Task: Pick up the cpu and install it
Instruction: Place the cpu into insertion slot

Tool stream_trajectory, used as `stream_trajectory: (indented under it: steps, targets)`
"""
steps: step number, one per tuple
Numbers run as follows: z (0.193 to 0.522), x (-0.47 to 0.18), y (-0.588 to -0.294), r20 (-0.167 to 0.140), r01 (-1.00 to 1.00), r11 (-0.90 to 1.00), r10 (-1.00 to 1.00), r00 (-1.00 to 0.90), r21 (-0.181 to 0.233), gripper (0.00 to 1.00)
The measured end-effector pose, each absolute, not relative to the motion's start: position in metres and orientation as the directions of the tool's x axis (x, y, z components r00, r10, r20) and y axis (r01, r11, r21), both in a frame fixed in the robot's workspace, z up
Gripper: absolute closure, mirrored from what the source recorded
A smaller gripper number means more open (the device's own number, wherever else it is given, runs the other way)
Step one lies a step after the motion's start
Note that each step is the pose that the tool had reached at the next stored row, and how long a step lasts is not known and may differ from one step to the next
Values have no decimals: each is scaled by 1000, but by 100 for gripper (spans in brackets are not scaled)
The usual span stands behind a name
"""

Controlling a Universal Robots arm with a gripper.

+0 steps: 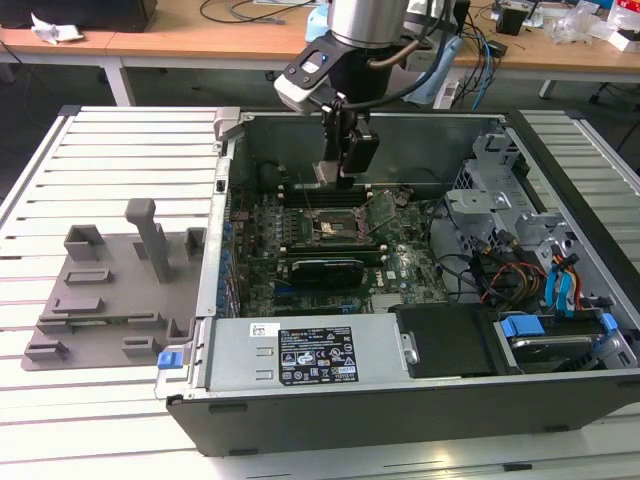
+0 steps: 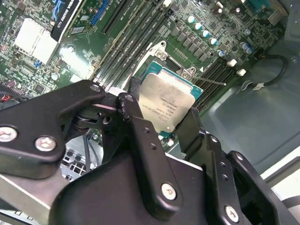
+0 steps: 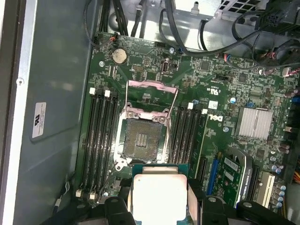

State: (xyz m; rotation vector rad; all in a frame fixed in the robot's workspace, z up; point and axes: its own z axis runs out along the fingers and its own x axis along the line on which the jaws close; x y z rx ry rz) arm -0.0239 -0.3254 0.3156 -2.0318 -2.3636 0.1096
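In the exterior view, the end effector (image 1: 338, 168) is seen hanging inside the open computer case (image 1: 400, 400), which rests on a slatted table (image 1: 120, 140). The cpu (image 1: 326, 172) is gripped at the fingertips, above the motherboard socket (image 1: 330, 226) and clear of it. A grey fixture tray (image 1: 105, 290) lies on the table towards the exterior view's left, right beside the case. In the second wrist view, the two black fingers (image 2: 136, 112) are closed on opposite edges of the chip, whose silver top faces the camera; the grip is taken at the thin rim alone. In the first wrist view, the socket is shown bare, with its metal load frame (image 3: 152, 93) swung open, memory slots (image 3: 102, 136) on both sides, and the chip held near one edge of the socket, not over its middle. Several risks can be judged from this. Because only the rim is pinched, the chip could slip or tilt, and a drop onto the exposed contacts could bend them. If the chip were lowered off-centre or turned the wrong way, a corner could be caught on the socket wall or the raised frame, and damage could follow from pressure applied there.
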Motion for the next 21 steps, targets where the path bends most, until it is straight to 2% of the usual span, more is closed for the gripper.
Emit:
stream_trajectory:
  steps: [18,19,21]
  targets:
    - [315,-24,-325,-28,998,9,1000,-11,-68,45]
    - [315,-24,-325,-28,998,9,1000,-11,-66,45]
    - [315,-24,-325,-29,1000,9,1000,-9,-28,45]
